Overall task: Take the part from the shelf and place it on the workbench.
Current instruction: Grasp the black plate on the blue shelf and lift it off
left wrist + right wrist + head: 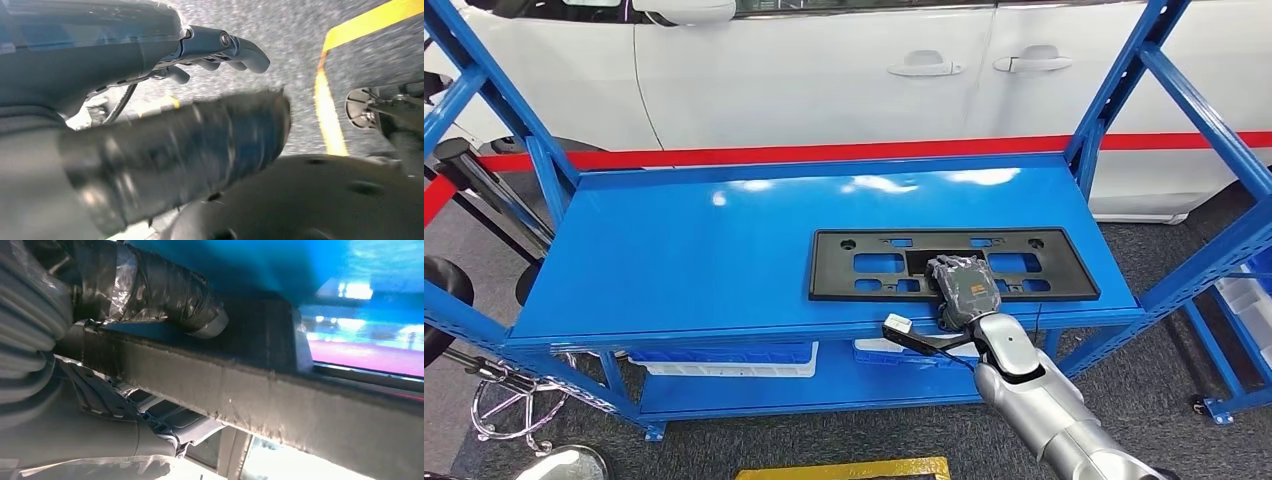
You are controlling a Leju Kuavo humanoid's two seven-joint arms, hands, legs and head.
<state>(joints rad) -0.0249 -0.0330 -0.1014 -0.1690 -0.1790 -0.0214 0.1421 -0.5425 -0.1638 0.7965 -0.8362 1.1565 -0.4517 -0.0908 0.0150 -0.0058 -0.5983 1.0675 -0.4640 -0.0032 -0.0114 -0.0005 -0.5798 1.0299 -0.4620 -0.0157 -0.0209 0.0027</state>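
The part (954,264) is a long flat black plastic frame with cut-outs, lying on the blue shelf (704,260) toward its right front. My right hand (964,287) reaches over the shelf's front edge and sits on the middle of the part's near rim. In the right wrist view the taped thumb (165,295) presses on one face of the part's rim (260,395) and the fingers (165,422) lie against the other face, so the hand grips it. My left hand (200,90) hangs over the grey floor, fingers (225,47) apart from the thumb, holding nothing.
Blue uprights and diagonal braces (1124,80) frame the shelf on both sides. A white car (844,70) stands close behind it. Blue and white bins (724,358) sit on the lower level. A yellow floor line (327,110) and a stool base (514,400) are nearby.
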